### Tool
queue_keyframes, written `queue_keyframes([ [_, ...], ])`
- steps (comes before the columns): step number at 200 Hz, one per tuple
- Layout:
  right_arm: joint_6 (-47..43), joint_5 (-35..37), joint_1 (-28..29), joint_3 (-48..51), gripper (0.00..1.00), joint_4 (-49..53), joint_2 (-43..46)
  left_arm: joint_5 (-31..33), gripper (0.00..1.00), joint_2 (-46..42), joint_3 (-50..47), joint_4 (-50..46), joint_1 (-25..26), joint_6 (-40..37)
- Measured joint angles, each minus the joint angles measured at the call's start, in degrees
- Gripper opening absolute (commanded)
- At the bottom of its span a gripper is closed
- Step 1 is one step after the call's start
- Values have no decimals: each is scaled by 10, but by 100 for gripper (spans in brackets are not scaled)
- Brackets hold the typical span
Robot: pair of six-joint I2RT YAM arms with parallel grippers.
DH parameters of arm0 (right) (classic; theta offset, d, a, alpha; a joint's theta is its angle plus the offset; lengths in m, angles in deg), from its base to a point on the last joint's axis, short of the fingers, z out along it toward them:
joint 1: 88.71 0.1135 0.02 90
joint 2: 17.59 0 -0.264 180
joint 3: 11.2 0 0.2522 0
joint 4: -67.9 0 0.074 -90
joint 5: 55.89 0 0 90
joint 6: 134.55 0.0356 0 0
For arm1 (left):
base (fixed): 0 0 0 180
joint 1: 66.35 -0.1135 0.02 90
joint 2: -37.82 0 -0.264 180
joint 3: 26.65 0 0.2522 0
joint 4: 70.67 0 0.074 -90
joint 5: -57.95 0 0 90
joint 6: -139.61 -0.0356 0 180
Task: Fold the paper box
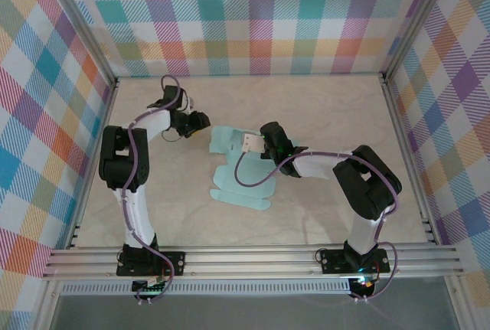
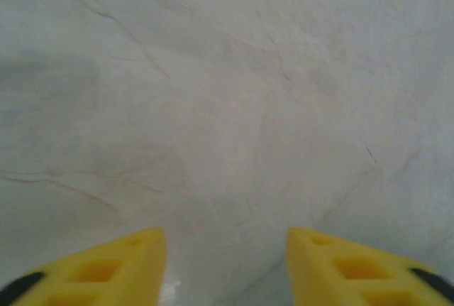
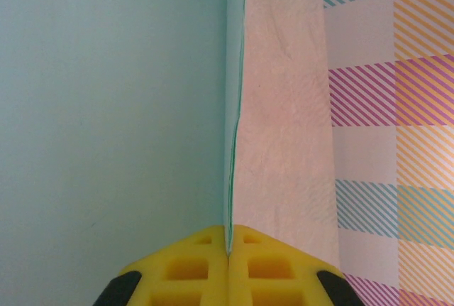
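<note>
The paper box (image 1: pixel 239 171) is a pale mint-teal die-cut sheet lying mostly flat on the table's middle, with flaps and tabs at its edges. My right gripper (image 1: pixel 253 144) is over its upper part, shut on one flap. In the right wrist view that card (image 3: pixel 106 107) stands on edge, its thin rim pinched between the yellow fingertips of the right gripper (image 3: pixel 228 246). My left gripper (image 1: pixel 200 121) hovers just left of the sheet's upper corner, apart from it. In the left wrist view the left gripper (image 2: pixel 225 238) is open, with bare table between its yellow fingers (image 2: pixel 120 256).
The pale marbled table (image 1: pixel 321 108) is walled by checked panels (image 1: pixel 253 16) at the back and both sides. An aluminium rail (image 1: pixel 253 257) runs along the near edge, where both arm bases are bolted. Purple cables trail along each arm.
</note>
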Motion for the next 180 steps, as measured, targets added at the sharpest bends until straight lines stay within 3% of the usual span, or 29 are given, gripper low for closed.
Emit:
queue_keyframes([
  [91,-3,4,0,0,0,-10,0,-61,48,1,-19,6,39,-90],
  [180,-95,47,24,43,0,-185,-9,-73,54,-49,-109,62,41,-99],
])
